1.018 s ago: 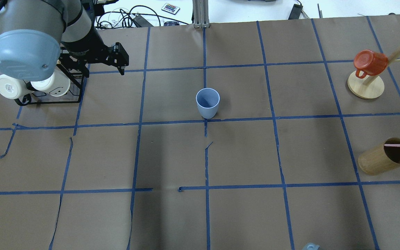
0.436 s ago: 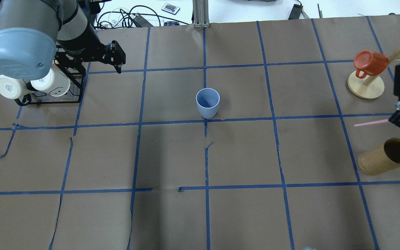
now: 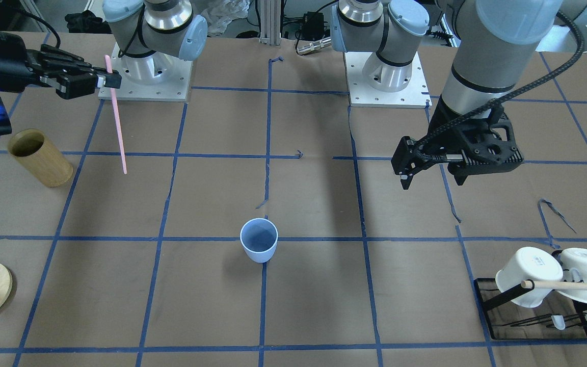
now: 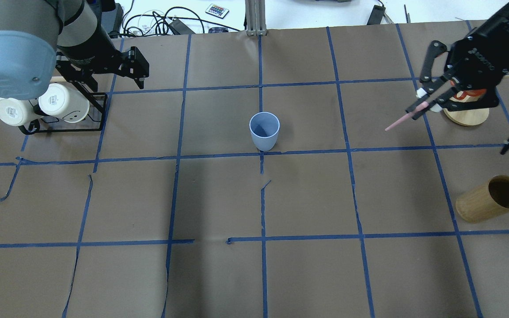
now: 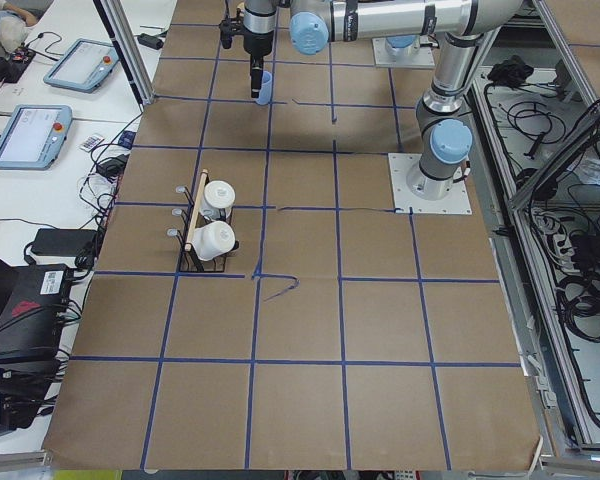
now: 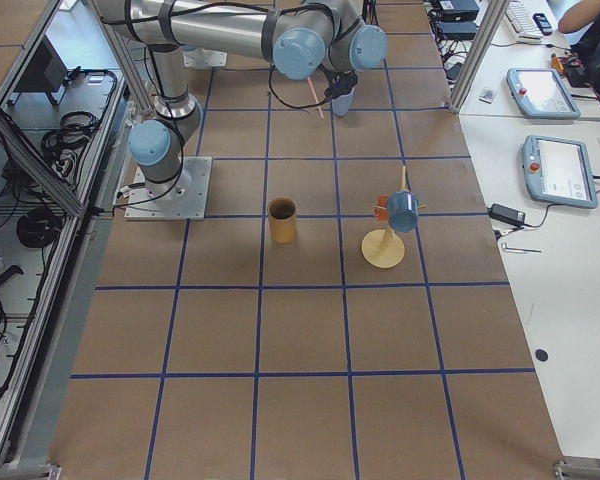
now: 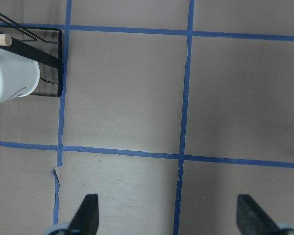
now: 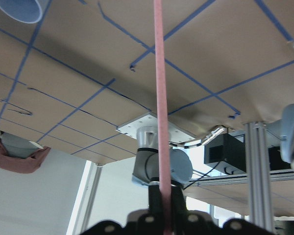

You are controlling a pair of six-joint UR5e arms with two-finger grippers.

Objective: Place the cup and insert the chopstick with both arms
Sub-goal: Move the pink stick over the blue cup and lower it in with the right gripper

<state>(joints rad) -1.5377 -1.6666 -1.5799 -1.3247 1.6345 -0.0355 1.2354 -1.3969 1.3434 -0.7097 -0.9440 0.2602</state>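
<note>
The light-blue cup (image 4: 264, 131) stands upright and empty near the table's middle, and also shows in the front view (image 3: 259, 247). My right gripper (image 4: 422, 100) is shut on the upper end of the pink chopstick (image 4: 401, 120) and holds it in the air, well to the right of the cup. In the front view the chopstick (image 3: 116, 117) hangs nearly upright from that gripper (image 3: 107, 80). The right wrist view shows the stick (image 8: 160, 98) running out from the shut jaws. My left gripper (image 4: 140, 67) is open and empty, far left of the cup; the left wrist view shows its spread fingers (image 7: 88, 215).
A tan wooden holder (image 4: 491, 204) stands at the right, empty. A wooden mug tree (image 4: 466, 117) with a red mug sits behind my right gripper. A black rack (image 4: 60, 126) with white mugs stands at the far left, under my left arm.
My right gripper has lifted the chopstick out of the tan holder and carried it up and toward the far side and the middle. My left gripper has drawn back slightly to the left.
</note>
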